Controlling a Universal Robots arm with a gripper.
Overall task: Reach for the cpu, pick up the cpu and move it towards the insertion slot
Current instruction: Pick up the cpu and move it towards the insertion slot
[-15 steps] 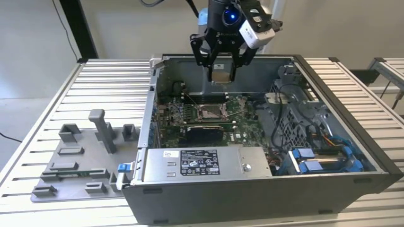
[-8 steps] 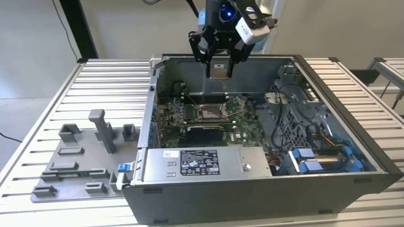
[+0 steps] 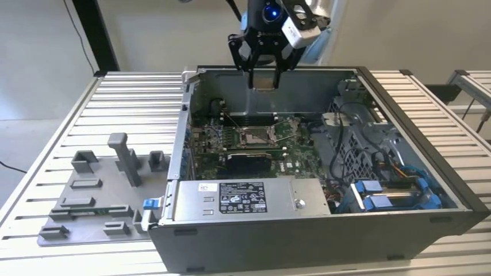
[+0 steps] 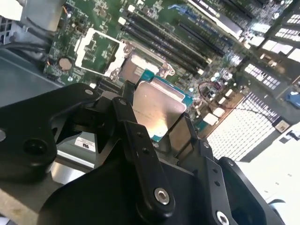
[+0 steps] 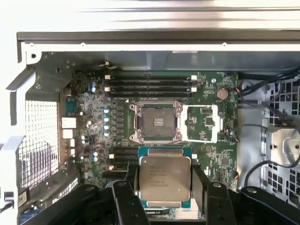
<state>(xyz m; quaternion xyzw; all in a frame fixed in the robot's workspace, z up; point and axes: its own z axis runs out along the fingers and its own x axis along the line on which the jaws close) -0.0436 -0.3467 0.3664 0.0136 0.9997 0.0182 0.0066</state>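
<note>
A robot arm's hand (image 3: pixel 264 72) grips the cpu (image 5: pixel 165 177) by two opposite edges, holding it above the open computer case (image 3: pixel 429 167) that sits on the slatted bench (image 3: pixel 130 109). In both wrist views the chip sits flat between the fingers (image 5: pixel 200 180), its silvery metal lid facing the cameras and its green rim showing. The insertion slot (image 5: pixel 156 122), its frame swung open on the green circuit board (image 5: pixel 93 126), lies below and a little ahead of the chip, well apart from it. The chip looks light, thin and rigid, with a smooth lid that could slip; its underside is likely delicate, so an edge grip seems the safe hold. A grey tray (image 3: pixel 92 201) rests beside the case.
</note>
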